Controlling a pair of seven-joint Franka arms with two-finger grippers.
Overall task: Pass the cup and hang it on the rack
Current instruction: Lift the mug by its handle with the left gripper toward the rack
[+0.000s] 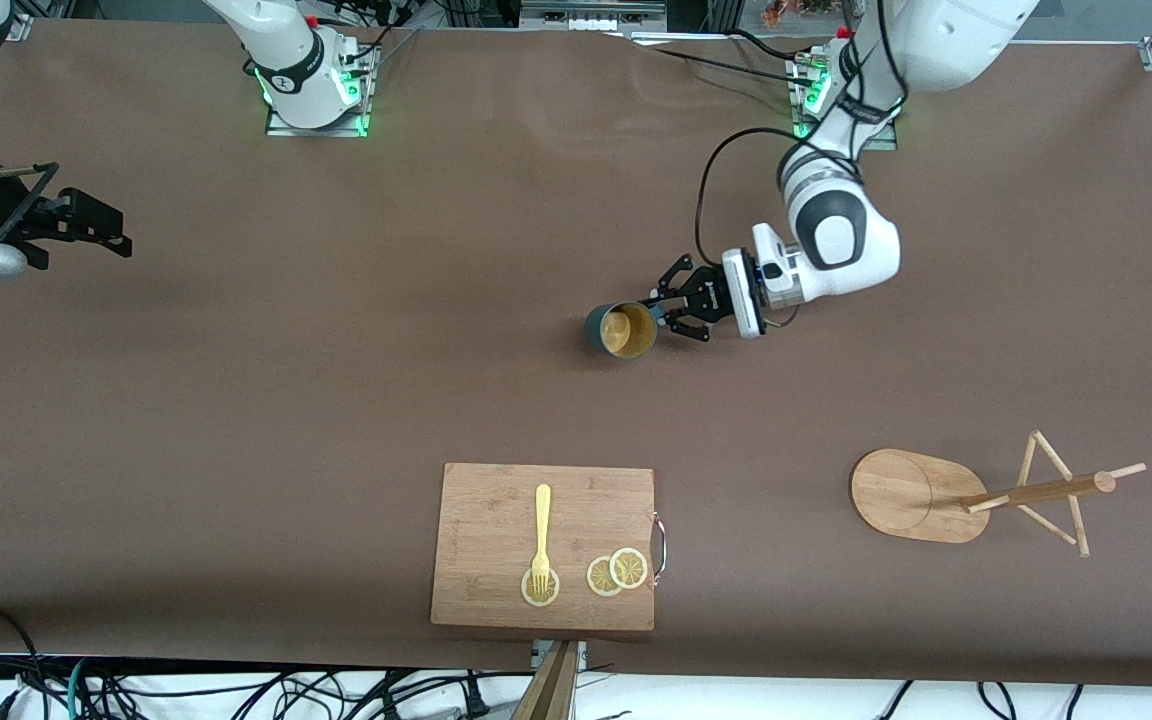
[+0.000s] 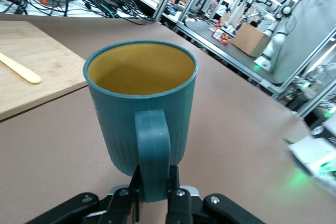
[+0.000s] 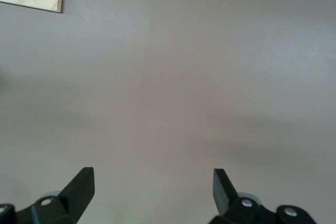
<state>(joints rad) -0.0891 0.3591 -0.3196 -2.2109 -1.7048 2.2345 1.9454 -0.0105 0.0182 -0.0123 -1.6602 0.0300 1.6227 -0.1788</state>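
The left gripper (image 1: 658,310) has its fingers (image 2: 137,184) pinched on the loop handle of the cup (image 1: 621,329), near the middle of the table (image 1: 236,400). The cup is teal with a yellow inside, its mouth tilted toward the front camera. The right gripper (image 1: 111,230) waits over the right arm's end of the table, fingers (image 3: 79,187) spread wide, holding nothing. The rack (image 1: 976,495) stands upright toward the left arm's end, nearer the front camera than the cup. A cutting board (image 1: 496,520) beside it carries 1 fork (image 1: 541,535) and 3 lemon slices (image 1: 616,572).
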